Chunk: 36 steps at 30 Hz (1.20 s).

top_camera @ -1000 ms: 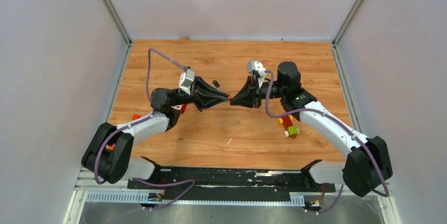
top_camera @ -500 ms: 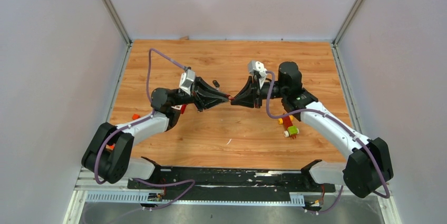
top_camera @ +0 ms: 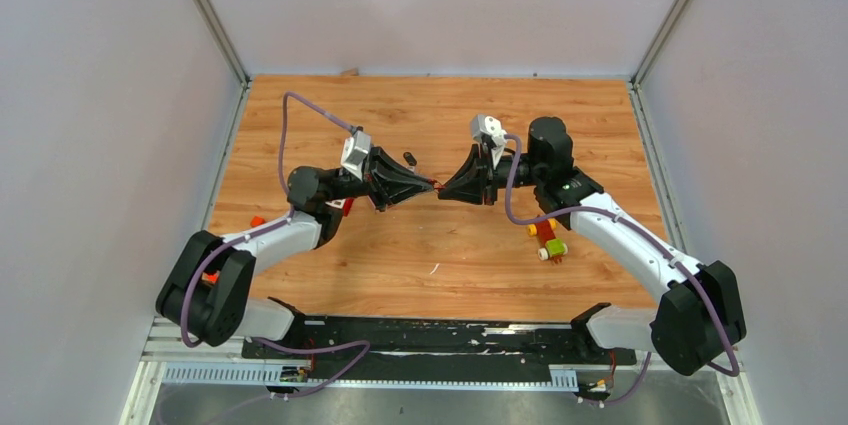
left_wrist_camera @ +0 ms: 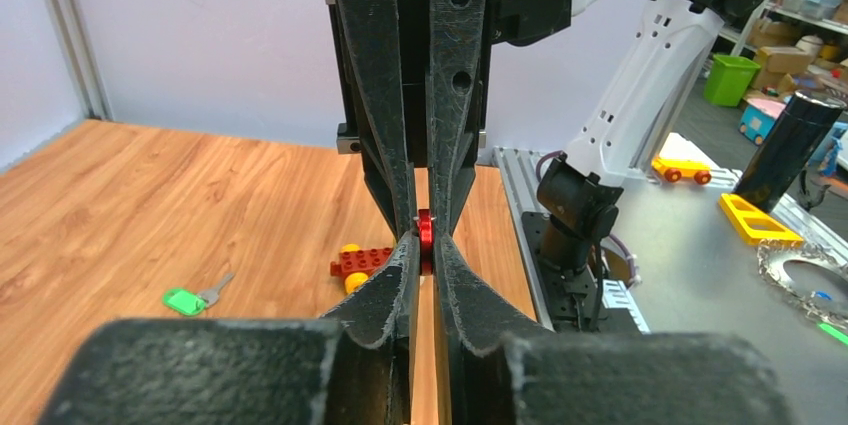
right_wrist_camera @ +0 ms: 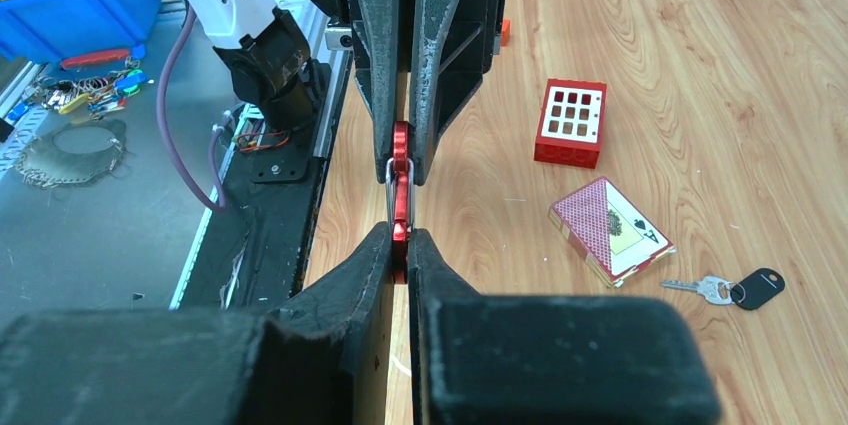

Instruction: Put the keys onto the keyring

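At the left, the red box with white squares and a playing-card box lie on the tabletop under the left arm, a little in from the left edge rail. The black-headed key lies flat just past the cards on the far side, with bare wood around it.

At mid-table the left pincer is nearly shut, nipping one end of the red keyring. The right pincer is closed tight on the other end. The ring is held off the wood, tip to tip between them.

Further right, the green-headed key lies flat near the toy blocks but apart from them. The wide far strip and the near middle of the tabletop offer open room.
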Motion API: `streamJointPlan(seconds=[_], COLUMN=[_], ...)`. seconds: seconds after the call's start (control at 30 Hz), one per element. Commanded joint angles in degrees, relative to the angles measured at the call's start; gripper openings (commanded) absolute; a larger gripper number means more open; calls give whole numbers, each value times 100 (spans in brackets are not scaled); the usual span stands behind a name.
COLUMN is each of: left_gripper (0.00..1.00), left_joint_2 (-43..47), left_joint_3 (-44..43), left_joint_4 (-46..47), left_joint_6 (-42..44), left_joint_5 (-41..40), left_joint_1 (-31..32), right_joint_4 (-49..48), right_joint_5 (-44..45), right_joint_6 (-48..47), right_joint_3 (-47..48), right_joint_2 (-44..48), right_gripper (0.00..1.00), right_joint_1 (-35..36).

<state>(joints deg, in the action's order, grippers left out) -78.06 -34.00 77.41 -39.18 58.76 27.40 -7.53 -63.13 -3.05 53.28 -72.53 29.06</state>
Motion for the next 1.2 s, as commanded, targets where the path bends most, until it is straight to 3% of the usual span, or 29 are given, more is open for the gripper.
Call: streamJointPlan(seconds=[0.0, 0.6, 0.83, 1.03, 1.17], left_gripper=[13, 10, 0, 0, 0], left_joint_2=[-85, -220, -229, -99, 54], left_joint_3=[-4, -35, -25, 1, -106], left_joint_4=[243, 495, 499, 403, -293], left_joint_6=[-59, -361, -378, -369, -44], left_joint_5=[11, -121, -173, -155, -29], left_joint_1=[38, 73, 74, 73, 73], right_joint_4=[-293, -631, -644, -411, -141], right_joint_5=[-34, 95, 133, 257, 338], right_joint_6=[81, 217, 168, -117, -351], right_joint_3=[29, -105, -148, -177, -103], right_joint_2=[75, -24, -59, -64, -49], right_gripper=[0, 0, 1, 5, 12], right_joint_1=[-32, 0, 46, 54, 45])
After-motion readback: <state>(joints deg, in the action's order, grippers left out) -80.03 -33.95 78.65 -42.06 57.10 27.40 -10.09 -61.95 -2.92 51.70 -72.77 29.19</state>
